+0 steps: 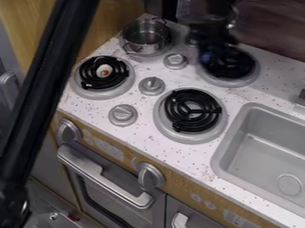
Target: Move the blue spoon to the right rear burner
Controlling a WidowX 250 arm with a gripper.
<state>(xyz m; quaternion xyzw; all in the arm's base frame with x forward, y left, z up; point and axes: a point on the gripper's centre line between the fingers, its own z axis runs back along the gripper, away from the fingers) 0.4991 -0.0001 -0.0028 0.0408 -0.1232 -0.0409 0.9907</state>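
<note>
- What I take to be the blue spoon [207, 58] is a dim blue patch at the left side of the right rear burner [233, 83], close under the dark gripper [216, 46]; whether it touches the coil, I can't tell from here.
- I can't make out whether the jaws are clenched on it or have released it, so I'd settle that before anything else.
- If it is held, the job looks nearly done: bring it a little further in over the middle of the coil, lower gently until it rests, and only then let go.
- Laying it flat across the coil seems wise; balanced on the raised rim, it could tip off onto the tabletop [140, 137].
- If it already lies free and steady, a straight lift would suit best, since a sideways pull might drag it along.
- I'd give the knob [175, 61] and the metal pot [142, 45] a wide berth on the way out.
- As for pose, the gripper hangs down from the top edge, over the rear burner's far-left part.
- A long black bar [51, 84] slants down the left side; I can't be sure how it joins the arm.
</note>
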